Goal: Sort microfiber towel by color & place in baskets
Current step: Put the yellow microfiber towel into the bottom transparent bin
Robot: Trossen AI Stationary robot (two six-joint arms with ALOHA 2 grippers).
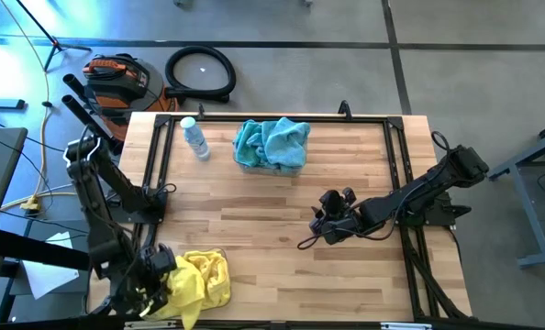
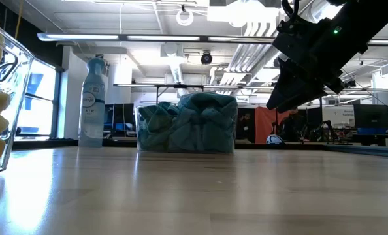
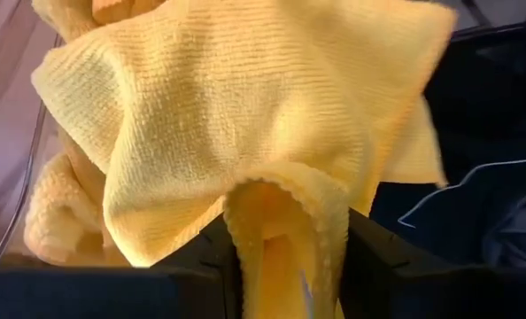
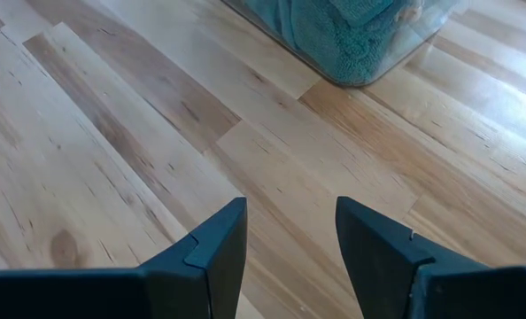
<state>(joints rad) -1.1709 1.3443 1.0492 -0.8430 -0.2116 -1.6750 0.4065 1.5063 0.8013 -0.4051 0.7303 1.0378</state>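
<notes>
Yellow microfiber towels [image 1: 204, 280] fill a clear basket [image 2: 21, 78] at the table's near left corner. My left gripper [image 1: 158, 278] hangs over that basket, pointing steeply down. Its fingers stand apart, with the top yellow towel [image 3: 245, 115] bunched between them. Teal towels [image 1: 271, 142] are heaped in a second clear basket [image 2: 187, 127] at the far middle. My right gripper [image 1: 323, 227] hovers open over bare wood at mid table, right of centre, with nothing between its fingers [image 4: 219, 248]. My left gripper has a hemmed fold [image 3: 285, 221] of the top yellow towel between its parted fingers [image 3: 205, 257]. The fold fills the gap and lies against both inner sides. The fingers come from above. The rest of the towel spreads over the heap in the basket.
A light blue and white air-freshener bottle [image 1: 195, 137] stands left of the teal basket. A black metal frame [image 1: 396, 156] runs along the table's edges. Bare wood lies between the two baskets and under my right gripper.
</notes>
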